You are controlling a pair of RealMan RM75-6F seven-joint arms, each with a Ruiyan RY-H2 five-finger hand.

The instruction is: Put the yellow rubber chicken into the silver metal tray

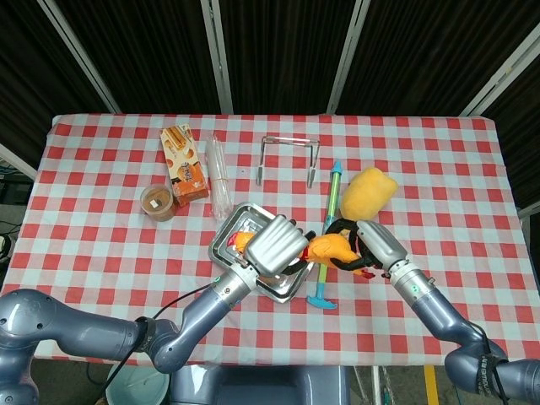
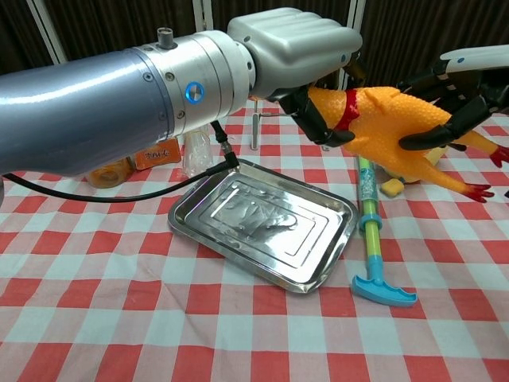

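On the table I see the tray lying flat. My left robot hand grips the chicken by its head above the tray's right end, while my right robot hand curls around its body.

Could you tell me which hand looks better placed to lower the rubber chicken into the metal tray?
Probably the left hand: it grips the chicken's head end above the tray, while the right hand holds its body out past the tray's edge.
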